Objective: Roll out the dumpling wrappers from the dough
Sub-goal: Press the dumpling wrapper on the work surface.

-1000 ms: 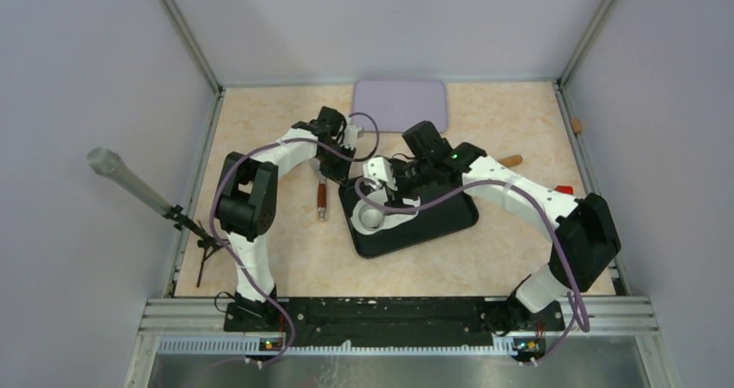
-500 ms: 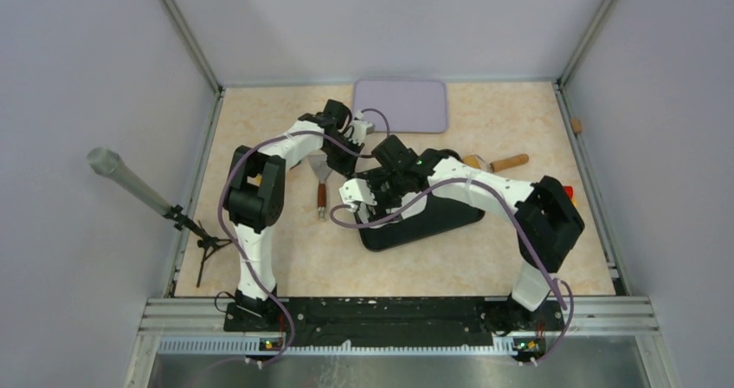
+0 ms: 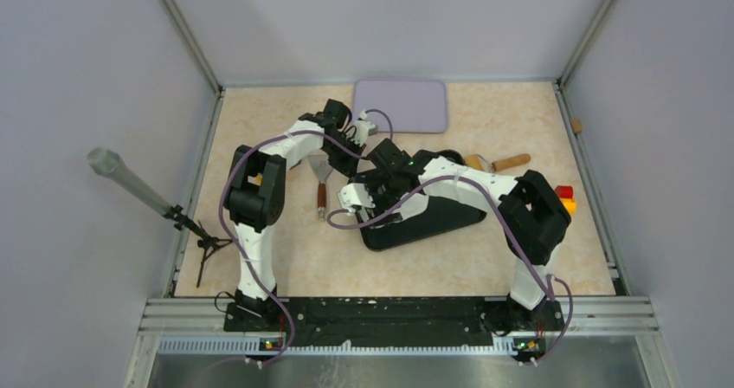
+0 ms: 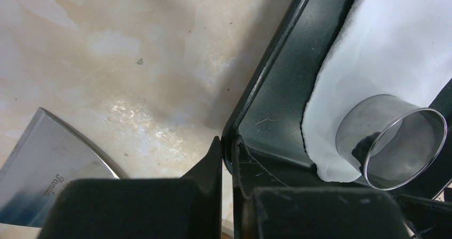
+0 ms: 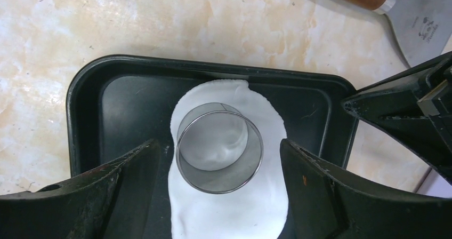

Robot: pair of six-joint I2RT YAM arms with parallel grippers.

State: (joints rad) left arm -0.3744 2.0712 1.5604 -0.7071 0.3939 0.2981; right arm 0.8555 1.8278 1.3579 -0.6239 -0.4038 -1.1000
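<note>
The dough (image 5: 234,212) is a flattened white sheet lying in the black tray (image 5: 122,89). A metal ring cutter (image 5: 218,145) stands on it. My right gripper (image 5: 217,143) hangs open above them, a finger on each side of the ring, touching nothing. My left gripper (image 4: 228,151) is shut on the tray's rim (image 4: 288,84) at a corner, beside the dough (image 4: 384,47) and the ring (image 4: 392,140). From above, both grippers meet at the tray's (image 3: 441,223) left end, the right arm covering the dough. No dumpling wrappers are in view.
A scraper with a wooden handle (image 3: 321,180) lies just left of the tray. A purple board (image 3: 400,105) sits at the back. A wooden-handled tool (image 3: 502,160) lies right of the tray, with a red and yellow item (image 3: 564,197) by the right wall.
My right gripper has come down over the tray's left end, staying open. The left gripper's jaws have closed on the tray's rim.
</note>
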